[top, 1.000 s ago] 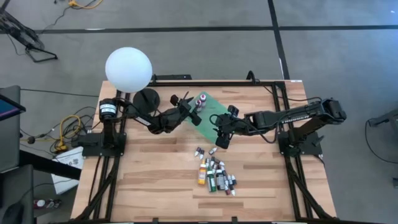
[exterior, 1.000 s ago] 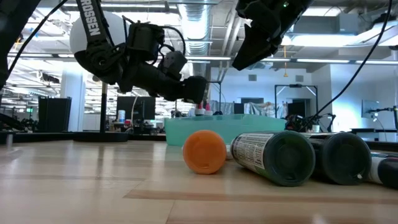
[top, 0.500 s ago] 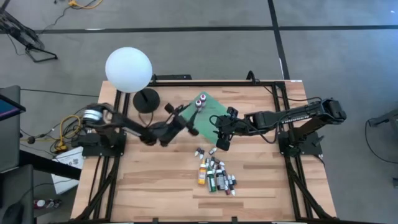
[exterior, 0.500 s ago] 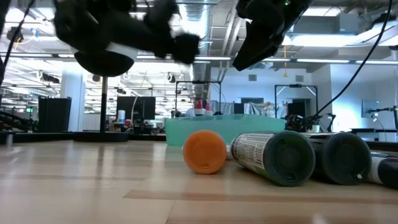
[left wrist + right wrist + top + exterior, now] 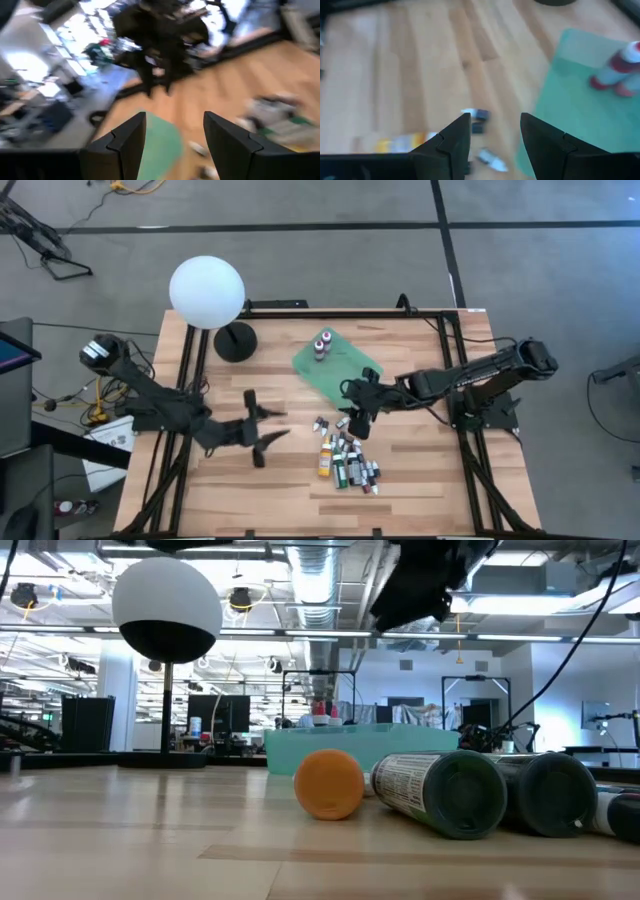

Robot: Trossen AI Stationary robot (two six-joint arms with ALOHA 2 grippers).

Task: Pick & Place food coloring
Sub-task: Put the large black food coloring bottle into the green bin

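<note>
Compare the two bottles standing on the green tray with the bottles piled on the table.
The two bottles on the green tray stand upright, side by side; the pile lies flat, jumbled together. The tray holds only a pair; the pile holds many more. Both groups are small capped food coloring containers.

- Even, bright overhead light fell on the table [image 5: 250, 500], with only faint, short shadows under the arms.
- Ceiling strip lights [image 5: 560, 602] glared in the low view, washing out the room behind.
- The left wrist view was heavily motion-blurred; only the left gripper [image 5: 175, 137] fingers stayed crisp, everything ahead of them smeared.
- The right wrist view was softly blurred past the right gripper [image 5: 495, 135]; the bottles [image 5: 615, 72] ahead were out of focus.
- The orange bottle [image 5: 328, 783] nearest the low camera looked soft.
</note>
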